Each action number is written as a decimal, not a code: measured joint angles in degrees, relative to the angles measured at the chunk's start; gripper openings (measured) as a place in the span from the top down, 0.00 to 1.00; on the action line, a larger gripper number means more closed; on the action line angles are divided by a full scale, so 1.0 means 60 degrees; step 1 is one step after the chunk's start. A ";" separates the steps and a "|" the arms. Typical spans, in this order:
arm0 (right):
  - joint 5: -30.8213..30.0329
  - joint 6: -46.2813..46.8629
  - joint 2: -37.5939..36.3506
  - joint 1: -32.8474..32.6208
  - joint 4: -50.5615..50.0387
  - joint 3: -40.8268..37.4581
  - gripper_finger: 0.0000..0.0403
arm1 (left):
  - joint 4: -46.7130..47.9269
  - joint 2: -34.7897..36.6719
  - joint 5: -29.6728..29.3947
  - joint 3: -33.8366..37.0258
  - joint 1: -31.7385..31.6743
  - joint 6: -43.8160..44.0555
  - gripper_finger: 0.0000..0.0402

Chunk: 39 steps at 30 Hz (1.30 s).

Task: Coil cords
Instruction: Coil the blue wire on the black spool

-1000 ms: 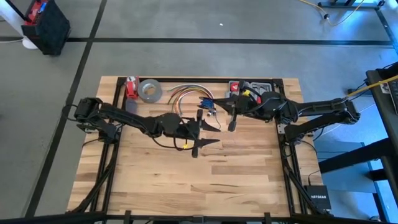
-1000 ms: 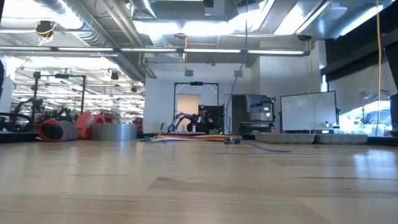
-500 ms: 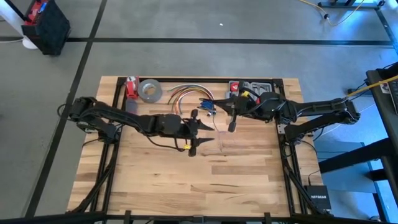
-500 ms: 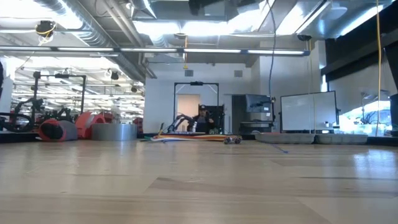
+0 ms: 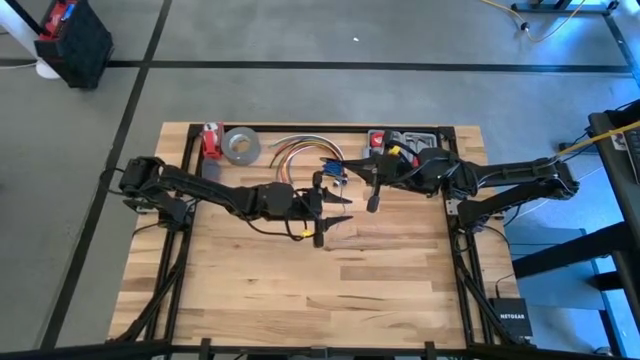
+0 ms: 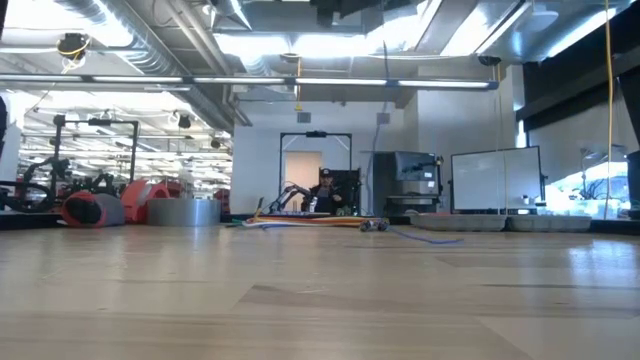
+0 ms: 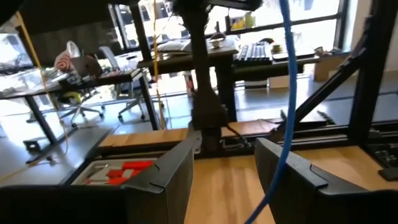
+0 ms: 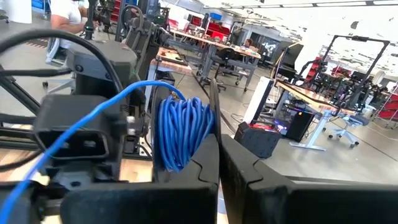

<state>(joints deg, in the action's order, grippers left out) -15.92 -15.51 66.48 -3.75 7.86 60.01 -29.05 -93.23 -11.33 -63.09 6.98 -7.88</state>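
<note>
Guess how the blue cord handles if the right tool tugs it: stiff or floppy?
Likely floppy: the blue cord is bunched in tight loops by the right tool, its free length curving past the open left tool. Probably light. Loops could spring loose.

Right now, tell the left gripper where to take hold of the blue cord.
Grip the blue cord on its single loose strand, which runs between the left gripper's open fingers; close across it from both sides. Leave the coil alone: it looks too bulky, and the right gripper holds it.
</note>
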 joint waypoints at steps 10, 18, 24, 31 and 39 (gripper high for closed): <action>0.0007 0.0000 0.0000 0.0000 -0.0044 0.0000 0.99 | 0.0167 0.0011 -0.0004 0.0000 0.0100 -0.0008 0.74; 0.0014 0.0000 0.0000 0.0000 -0.0059 0.0000 0.99 | 0.0514 0.0018 0.0000 0.0000 0.0154 -0.0020 0.87; 0.0015 0.0000 0.0000 0.0000 -0.0055 0.0000 0.99 | 0.0579 0.0018 0.0000 0.0000 0.0152 -0.0095 0.98; 0.0317 0.0011 0.0000 0.0000 0.0117 0.0000 0.99 | 0.0388 0.0022 -0.0155 0.0000 -0.0304 0.0094 1.00; 0.0180 -0.0308 0.0413 0.0010 -0.0041 0.0026 0.99 | -0.0945 0.0033 0.0225 -0.0120 -0.0504 0.0628 1.00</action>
<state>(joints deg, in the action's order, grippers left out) -14.84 -17.36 68.96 -3.69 7.61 60.16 -34.72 -93.03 -9.98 -63.81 3.95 -4.11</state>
